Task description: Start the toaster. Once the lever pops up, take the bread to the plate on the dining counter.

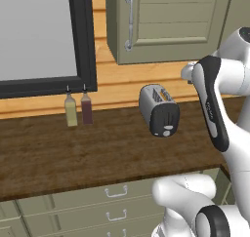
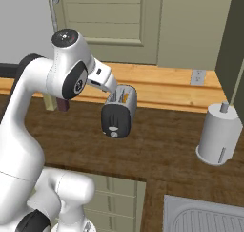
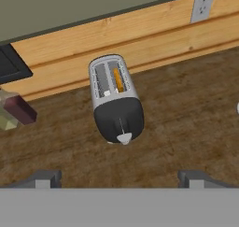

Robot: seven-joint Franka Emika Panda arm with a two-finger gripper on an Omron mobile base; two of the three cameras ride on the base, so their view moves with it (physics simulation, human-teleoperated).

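no readable text, labels or signs

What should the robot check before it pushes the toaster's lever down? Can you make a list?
1. Bread in a slot: ok. The bread sits edge-up in one slot of the toaster.
2. Lever found: ok. The lever sits low on the black end face, pointing at the robot.
3. Gripper open: ok. In the hand view the gripper has its fingertips wide apart, with nothing between them.
4. Gripper touching the lever: not ok. It hangs above the worktop, short of the toaster.
5. Path free: ok. The two bottles and the paper towel roll stand off to the sides.
6. Toaster already running: cannot tell.
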